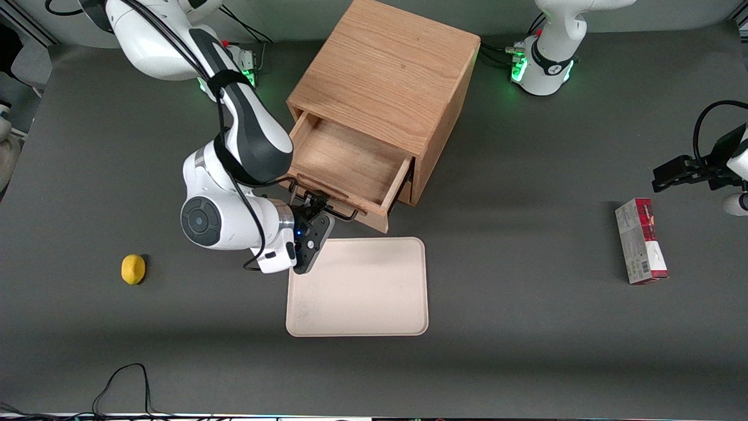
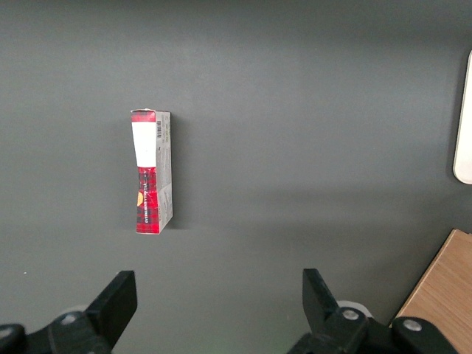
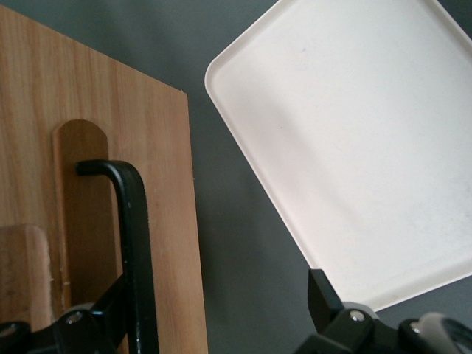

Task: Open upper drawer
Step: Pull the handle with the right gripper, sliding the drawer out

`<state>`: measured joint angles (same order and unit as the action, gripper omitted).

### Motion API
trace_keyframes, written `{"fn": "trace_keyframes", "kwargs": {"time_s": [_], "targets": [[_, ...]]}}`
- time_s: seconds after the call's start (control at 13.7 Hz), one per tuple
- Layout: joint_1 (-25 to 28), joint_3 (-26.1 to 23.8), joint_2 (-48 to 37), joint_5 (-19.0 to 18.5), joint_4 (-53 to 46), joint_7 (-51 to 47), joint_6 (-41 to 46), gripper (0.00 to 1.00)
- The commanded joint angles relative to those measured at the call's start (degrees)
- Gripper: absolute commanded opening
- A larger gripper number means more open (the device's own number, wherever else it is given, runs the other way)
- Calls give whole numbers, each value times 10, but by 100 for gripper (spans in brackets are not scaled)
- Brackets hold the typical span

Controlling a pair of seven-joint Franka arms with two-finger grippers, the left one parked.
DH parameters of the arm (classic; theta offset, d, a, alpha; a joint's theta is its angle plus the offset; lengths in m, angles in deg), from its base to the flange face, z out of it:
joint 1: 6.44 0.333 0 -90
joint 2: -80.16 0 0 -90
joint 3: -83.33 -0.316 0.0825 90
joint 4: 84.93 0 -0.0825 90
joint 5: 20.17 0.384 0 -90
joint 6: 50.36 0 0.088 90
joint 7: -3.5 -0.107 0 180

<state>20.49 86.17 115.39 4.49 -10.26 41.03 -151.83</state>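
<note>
Upper drawer is pulled well out of the oak cabinet, nothing in it. The hand sits at its black handle, fingers spread, apparently not clamping it. Cream tray lies just in front.

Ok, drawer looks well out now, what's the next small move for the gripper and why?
Probably back the gripper straight off the black handle toward the front camera, lifting a little. The upper drawer already stands far out of the oak cabinet, its inside bare, and the fingers look spread with the handle beside one of them, not pinched. The cream tray lies just in front, so stay above its rim.
</note>
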Motion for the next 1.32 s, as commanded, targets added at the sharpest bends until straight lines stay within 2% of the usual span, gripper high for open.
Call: {"fn": "trace_keyframes", "kwargs": {"time_s": [0.0, 1.24], "targets": [[-9, 0, 22, 12, -38, 4, 0, 100], [-44, -1, 49, 26, -80, -14, -11, 100]]}}
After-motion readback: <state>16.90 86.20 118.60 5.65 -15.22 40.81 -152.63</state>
